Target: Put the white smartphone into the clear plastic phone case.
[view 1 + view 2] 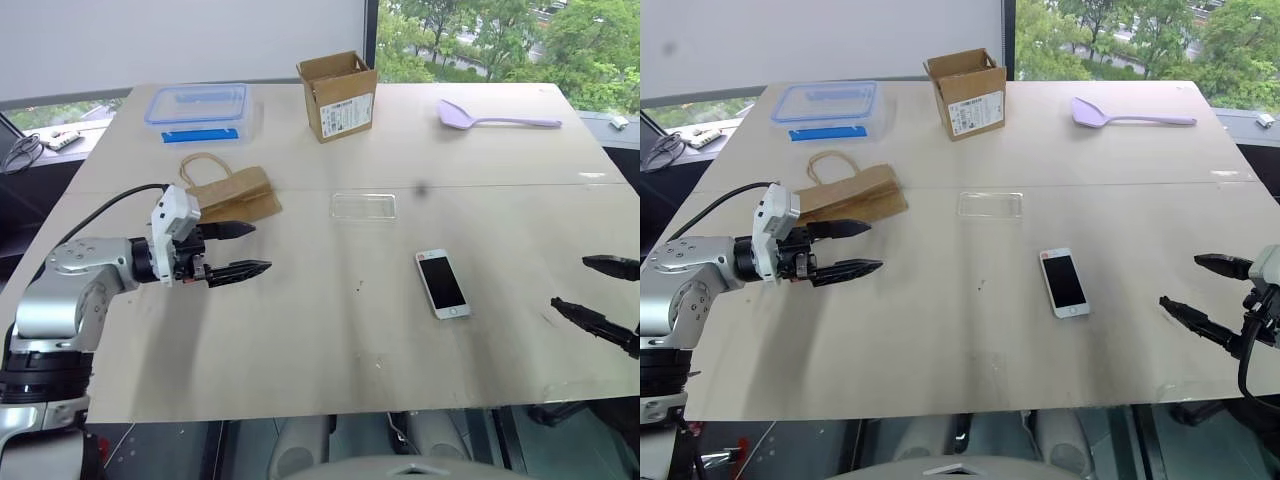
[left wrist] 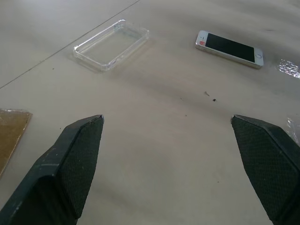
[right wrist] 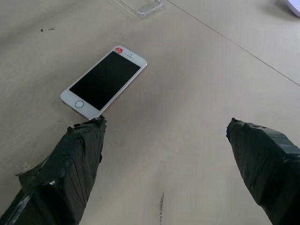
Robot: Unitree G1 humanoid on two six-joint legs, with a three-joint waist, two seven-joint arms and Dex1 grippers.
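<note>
Near the middle of the table [image 1: 300, 350], the white smartphone [image 1: 442, 283] lies screen-up, just short of the clear plastic phone case [image 1: 364, 206]. Both my left pincer [image 1: 240, 250] and right pincer [image 1: 600, 295] hang released, empty. I'd approach the phone squarely, gripping its long edges. Pale tabletop; windows beyond.
</note>
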